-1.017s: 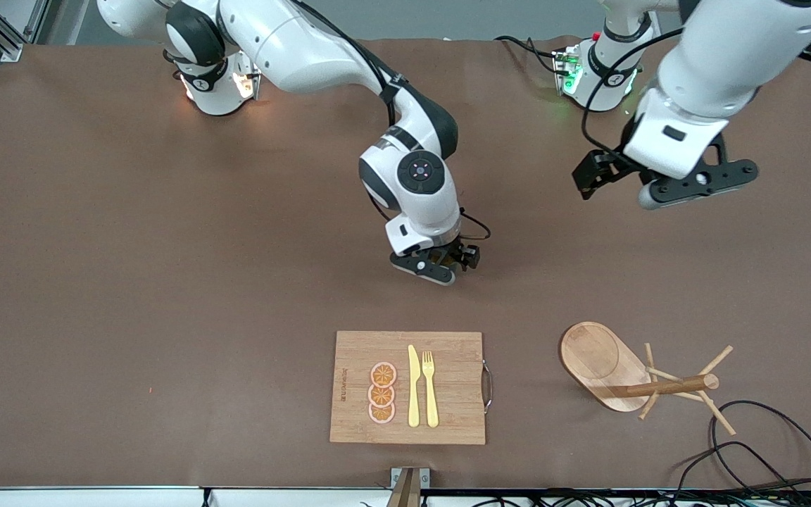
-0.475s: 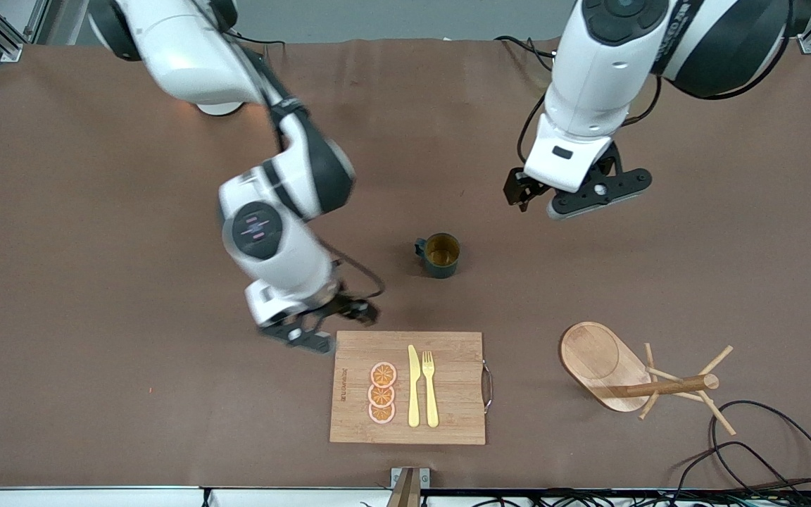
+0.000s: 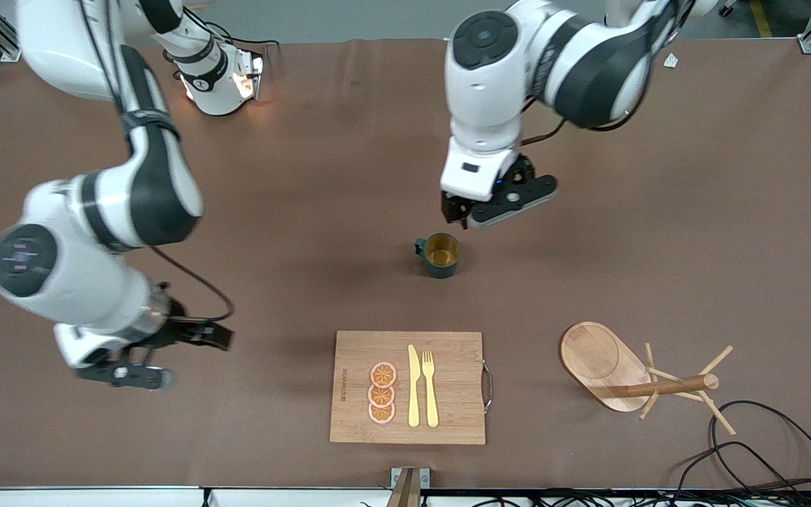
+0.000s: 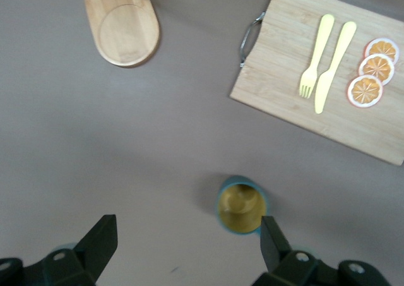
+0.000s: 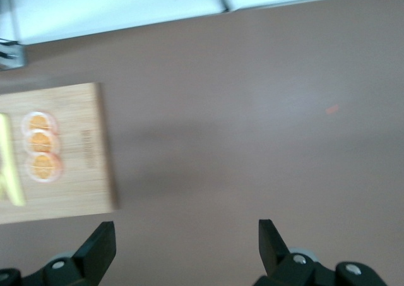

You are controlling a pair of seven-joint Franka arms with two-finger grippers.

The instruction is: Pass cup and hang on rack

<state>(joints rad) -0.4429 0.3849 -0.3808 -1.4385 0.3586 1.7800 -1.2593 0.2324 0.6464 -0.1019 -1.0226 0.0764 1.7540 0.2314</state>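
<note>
The dark teal cup (image 3: 441,255) stands upright on the brown table, handle toward the right arm's end; in the left wrist view (image 4: 242,205) its yellowish inside shows. My left gripper (image 3: 490,210) is open and empty above the table just beside the cup, toward the robot bases; in its own view (image 4: 187,235) the cup lies close to one finger (image 4: 271,235). My right gripper (image 3: 124,370) is open and empty (image 5: 186,235) over bare table toward the right arm's end. The wooden rack (image 3: 599,362) sits toward the left arm's end, nearer the camera; its oval base shows in the left wrist view (image 4: 123,24).
A bamboo cutting board (image 3: 349,352) with a yellow knife, a fork and orange slices lies nearer the camera than the cup; it also shows in both wrist views (image 4: 284,65) (image 5: 88,166). Black cables (image 3: 764,451) lie by the rack at the table's near edge.
My right gripper has let go of the cup and swung away toward its end of the table. My left gripper has come in from its end to just beside the cup.
</note>
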